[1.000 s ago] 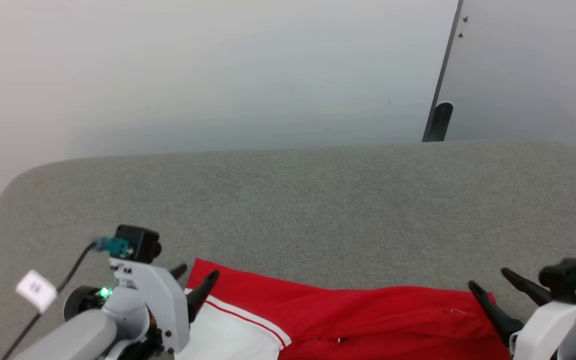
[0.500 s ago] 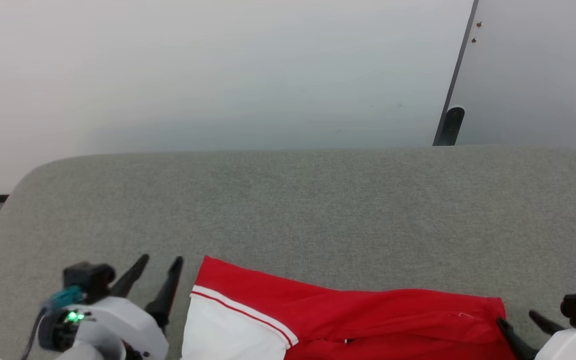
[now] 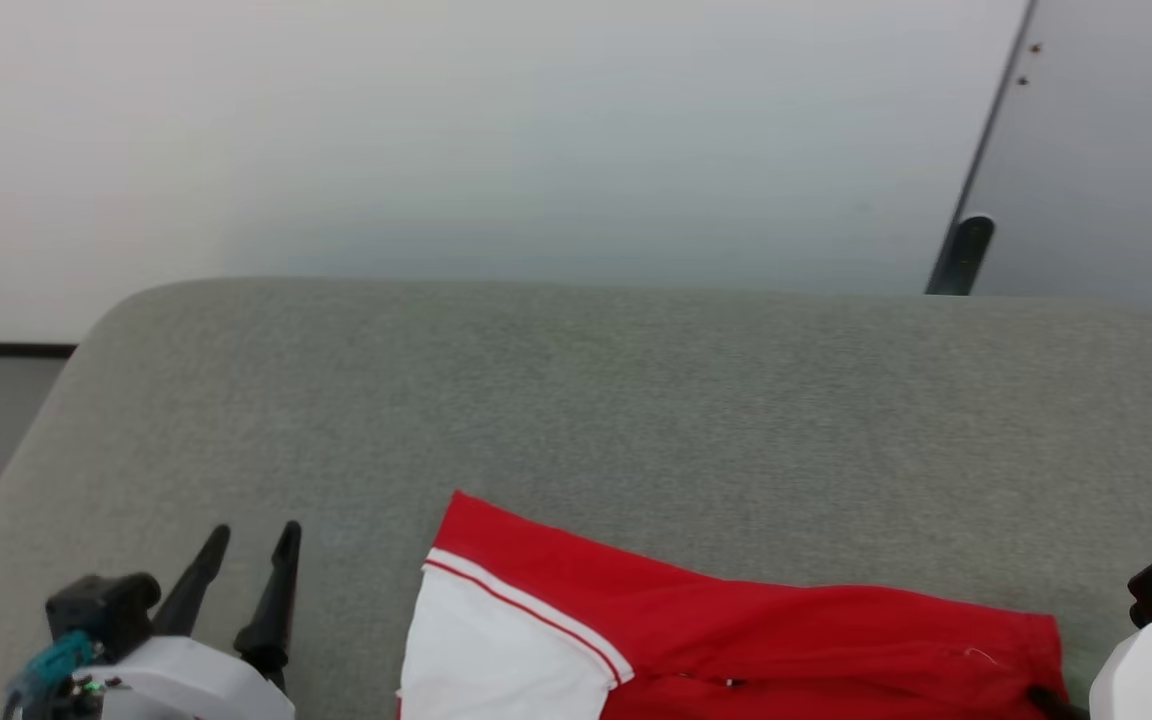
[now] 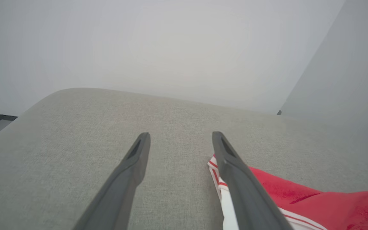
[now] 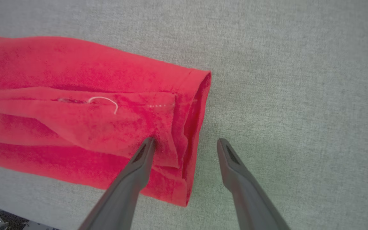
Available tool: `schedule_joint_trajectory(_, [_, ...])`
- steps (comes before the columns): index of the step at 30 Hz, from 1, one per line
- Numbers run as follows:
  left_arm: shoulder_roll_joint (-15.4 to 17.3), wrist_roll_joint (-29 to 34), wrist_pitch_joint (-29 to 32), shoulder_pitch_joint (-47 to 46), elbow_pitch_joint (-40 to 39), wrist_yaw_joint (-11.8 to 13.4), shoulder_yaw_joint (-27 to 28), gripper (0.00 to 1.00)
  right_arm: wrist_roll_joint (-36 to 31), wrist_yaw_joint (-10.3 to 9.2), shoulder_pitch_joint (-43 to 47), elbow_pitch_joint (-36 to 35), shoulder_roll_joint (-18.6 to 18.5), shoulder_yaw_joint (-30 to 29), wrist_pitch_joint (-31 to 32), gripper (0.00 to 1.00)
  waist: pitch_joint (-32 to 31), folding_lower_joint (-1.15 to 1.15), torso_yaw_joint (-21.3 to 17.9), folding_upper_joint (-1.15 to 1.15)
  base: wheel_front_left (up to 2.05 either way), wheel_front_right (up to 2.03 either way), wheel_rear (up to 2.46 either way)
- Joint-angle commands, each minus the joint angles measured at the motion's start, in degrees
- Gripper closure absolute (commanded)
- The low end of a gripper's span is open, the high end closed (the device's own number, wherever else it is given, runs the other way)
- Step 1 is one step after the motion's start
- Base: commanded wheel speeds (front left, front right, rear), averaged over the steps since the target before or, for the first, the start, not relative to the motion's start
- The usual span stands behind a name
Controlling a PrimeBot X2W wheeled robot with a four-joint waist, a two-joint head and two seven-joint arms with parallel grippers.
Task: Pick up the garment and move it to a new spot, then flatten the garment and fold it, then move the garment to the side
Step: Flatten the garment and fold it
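Head view: left gripper (image 3: 254, 530) has backed off the garment (image 3: 786, 640). A second ago its fingers sat at the white-sleeve corner; now they stand wide over bare grey cushion (image 3: 636, 400), well apart from the cloth and holding nothing. The whole frame also shifted, so that's camera pan; the garment itself hasn't moved. It lies as a long red band with the white sleeve at its left end, along the near edge of the cushion.

Left wrist view: jaws wide and empty, with cushion between them. The striped sleeve trim sits just beside the right-hand finger (image 4: 235, 166); contact can't be judged.

Right wrist view: right gripper (image 5: 185, 142) is wide and grips nothing. One finger is over the red hem, the other over bare cushion. The hem end shows stacked layers and a loose white thread (image 5: 104, 100).

Read: both sides released and a fold looks laid down. Probably another fold or the shift to the side remains.
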Motion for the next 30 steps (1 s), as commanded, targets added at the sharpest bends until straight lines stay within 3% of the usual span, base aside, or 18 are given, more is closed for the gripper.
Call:
schedule_joint_trajectory(1, [-0.75, 0.47, -0.2, 0.88, 0.13, -0.47, 0.69, 0.0, 0.05, -0.02, -0.74, 0.49, 0.41, -0.38, 0.43, 0.0, 0.63, 0.0, 1.34, 0.0, 0.0, 0.0, 0.0])
schedule_joint_trajectory(9, [-4.57, 5.78, -0.21, 1.8, 1.74, -3.23, 5.15, 0.0, -0.01, -0.02, -2.67, 6.47, 2.37, -1.07, 3.35, 0.0, 1.52, 0.0, 4.34, 0.0, 0.0, 0.0, 0.0])
schedule_joint_trajectory(20, [-9.49, 13.57, -0.12, 3.63, 2.14, -5.62, 12.64, 0.0, 1.9, -0.02, -5.1, 14.62, 3.49, 0.24, 3.57, 0.0, 1.41, 0.0, 5.64, 0.0, 0.0, 0.0, 0.0])
schedule_joint_trajectory(21, [-10.08, 14.4, -0.12, 4.06, 2.08, -6.06, 13.57, 0.0, 2.45, -0.02, -5.24, 14.95, 3.42, 0.57, 3.48, 0.12, 1.34, 0.0, 5.68, 0.0, 0.0, 0.0, 0.0])
schedule_joint_trajectory(22, [-10.58, 15.39, -0.12, 4.49, 2.05, -6.22, 14.42, 0.0, 2.7, -0.02, -5.41, 15.31, 3.34, 0.71, 3.27, 0.67, 1.29, 0.0, 5.73, 0.0, 0.0, 0.0, 0.0])
schedule_joint_trajectory(23, [-11.05, 16.76, -0.12, 4.75, 1.83, -6.44, 15.3, 0.0, 3.17, -0.02, -5.47, 15.47, 3.22, 1.1, 3.16, 1.0, 1.26, 0.0, 5.78, 0.0, 0.0, 0.0, 0.0])
schedule_joint_trajectory(30, [-15.47, 21.78, -0.1, 6.47, 1.66, -9.08, 20.61, 0.0, 4.25, -0.17, -6.29, 17.61, -2.61, 0.4, 0.45, 1.0, 1.23, 0.0, 5.76, 0.0, 0.0, 0.0, 0.0])
